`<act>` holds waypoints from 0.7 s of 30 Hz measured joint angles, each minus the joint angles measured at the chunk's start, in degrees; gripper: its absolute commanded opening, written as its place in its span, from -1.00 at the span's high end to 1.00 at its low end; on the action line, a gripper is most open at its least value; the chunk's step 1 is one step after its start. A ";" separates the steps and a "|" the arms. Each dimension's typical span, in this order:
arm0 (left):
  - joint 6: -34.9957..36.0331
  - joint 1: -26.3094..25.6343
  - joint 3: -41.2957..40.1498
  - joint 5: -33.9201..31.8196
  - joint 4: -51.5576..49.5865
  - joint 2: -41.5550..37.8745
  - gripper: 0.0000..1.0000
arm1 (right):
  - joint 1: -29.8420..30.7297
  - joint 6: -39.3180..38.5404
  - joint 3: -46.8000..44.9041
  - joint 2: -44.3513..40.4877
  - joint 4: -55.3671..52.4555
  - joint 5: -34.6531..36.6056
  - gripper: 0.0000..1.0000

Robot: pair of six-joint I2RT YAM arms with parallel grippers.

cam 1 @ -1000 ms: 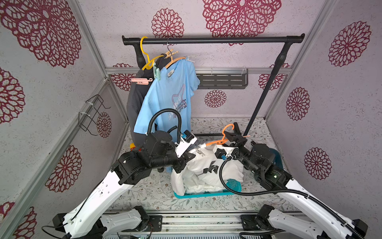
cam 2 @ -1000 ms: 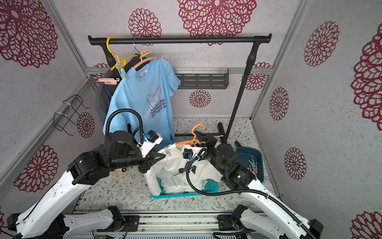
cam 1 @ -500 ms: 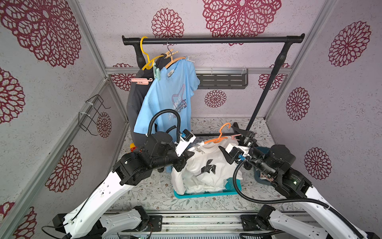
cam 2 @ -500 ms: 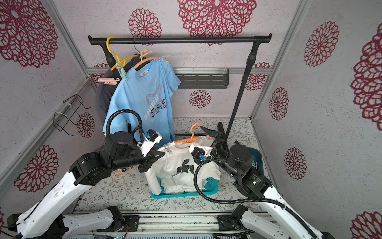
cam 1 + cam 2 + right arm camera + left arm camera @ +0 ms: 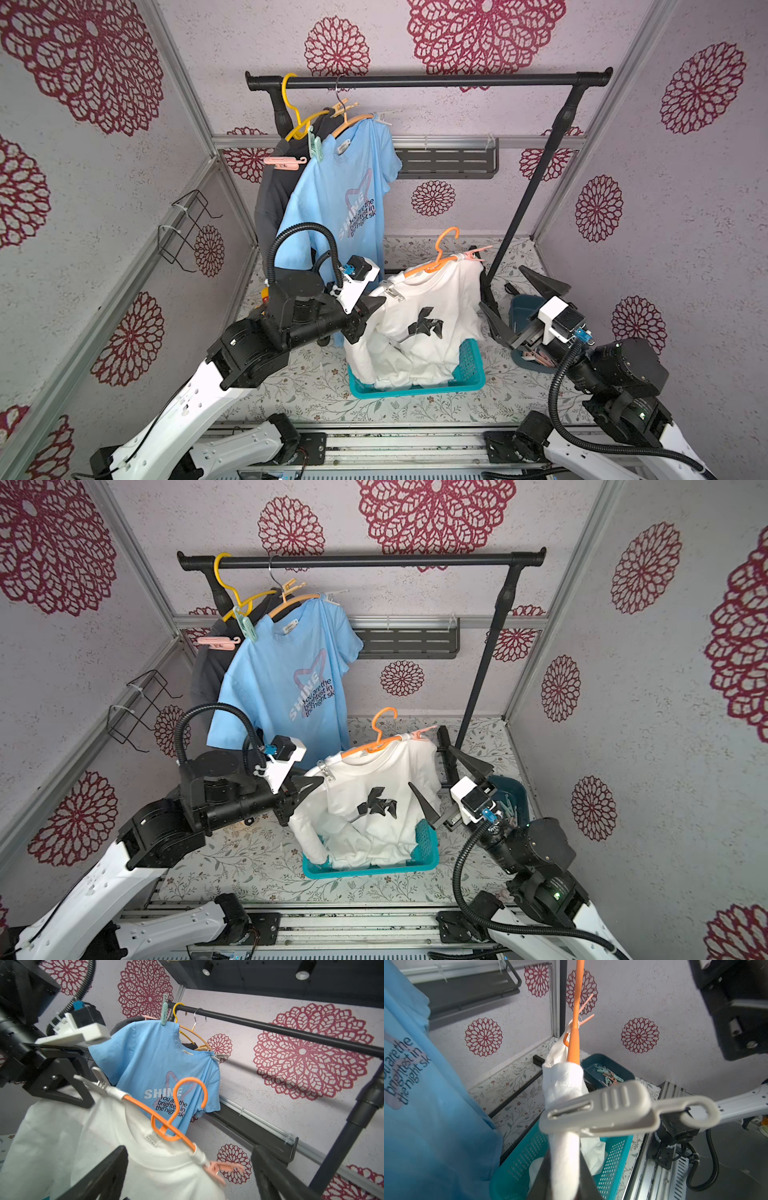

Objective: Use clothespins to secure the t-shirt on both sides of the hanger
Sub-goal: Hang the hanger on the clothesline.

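Observation:
A white t-shirt (image 5: 419,332) hangs on an orange hanger (image 5: 440,253) above a teal basket. My left gripper (image 5: 372,305) is shut on the shirt-wrapped left end of the hanger (image 5: 574,1032), its jaws pinching the white cloth (image 5: 564,1084). Just beyond them, a whitish clothespin (image 5: 602,1111) clamps that shoulder. On the right shoulder a pink clothespin (image 5: 224,1168) is clipped. My right gripper (image 5: 500,286) stands open to the right of the shirt, apart from it. In the right wrist view its two black fingers (image 5: 104,1174) frame the pink peg with nothing between them.
A black rail (image 5: 428,79) carries a blue t-shirt (image 5: 340,199) and a dark one, both pegged. The rail's slanted post (image 5: 528,195) stands close behind my right gripper. A dark bin (image 5: 625,1072) of several loose clothespins sits under it. The teal basket (image 5: 469,370) holds the shirt's hem.
My right gripper has opened, left the hanger's right end and drawn back to the right, above the bin. The pink clothespin stays on the shoulder. The left arm has moved up a little.

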 measured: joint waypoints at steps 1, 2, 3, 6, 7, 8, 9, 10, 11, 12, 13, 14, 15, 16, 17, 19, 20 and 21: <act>-0.28 0.00 0.24 -0.13 0.61 -0.68 1.00 | 0.00 1.70 -0.83 -0.68 0.07 0.66 -0.91; -0.55 0.00 0.85 -0.17 0.98 -1.09 1.00 | 0.00 3.74 -2.05 -1.55 0.20 1.31 -0.92; -0.72 0.00 2.16 -0.17 1.07 -1.22 1.00 | 0.00 5.53 -3.32 -2.40 0.22 1.81 -0.92; -0.98 0.00 6.43 -0.33 1.16 -1.14 1.00 | 0.00 10.10 -7.19 -4.50 0.39 2.93 -0.92; -1.01 0.00 7.72 -0.39 1.20 -1.11 1.00 | 0.00 11.26 -8.57 -5.09 0.70 3.17 -0.95; -1.03 0.00 9.25 -0.46 1.18 -1.03 1.00 | 0.00 12.72 -10.78 -5.90 1.51 4.00 -0.95; -1.01 0.00 10.78 -0.55 1.11 -0.87 1.00 | 0.00 14.05 -13.14 -6.75 2.71 4.85 -0.95; -0.98 0.00 12.04 -0.61 1.14 -0.70 1.00 | 0.00 15.13 -15.37 -7.50 3.65 5.79 -0.96; -0.98 0.00 13.57 -0.79 1.11 -0.50 1.00 | 0.00 16.13 -17.75 -8.22 4.52 6.62 -0.96; -0.98 0.00 14.78 -0.98 1.09 -0.24 1.00 | 0.00 17.14 -20.06 -8.72 5.35 7.48 -0.97; -0.98 0.00 15.74 -1.09 1.14 -0.11 1.00 | 0.00 17.94 -21.62 -8.79 5.66 8.00 -0.98; -0.98 0.00 16.79 -1.20 1.09 0.31 1.00 | 0.00 18.80 -22.93 -8.52 5.88 8.37 -0.97; -1.01 0.00 17.75 -1.27 1.01 0.72 1.00 | 0.00 19.52 -23.87 -7.93 6.03 8.44 -0.97; -1.07 0.00 18.88 -1.38 0.85 1.29 1.00 | 0.00 20.15 -24.63 -6.91 6.40 8.39 -0.97; -1.16 0.00 19.78 -1.46 0.68 1.75 1.00 | 0.00 20.52 -25.07 -5.81 6.95 8.31 -0.97; -1.42 0.00 21.94 -1.64 -0.13 2.95 1.00 | 0.00 21.86 -25.97 -2.32 9.51 7.32 -0.97; -1.57 0.00 22.82 -1.75 -0.37 3.43 1.00 | 0.00 22.34 -26.36 -0.74 10.80 6.75 -0.97; -1.66 0.00 23.93 -1.88 -0.79 4.35 1.00 | 0.00 22.88 -27.02 1.33 12.81 5.79 -0.97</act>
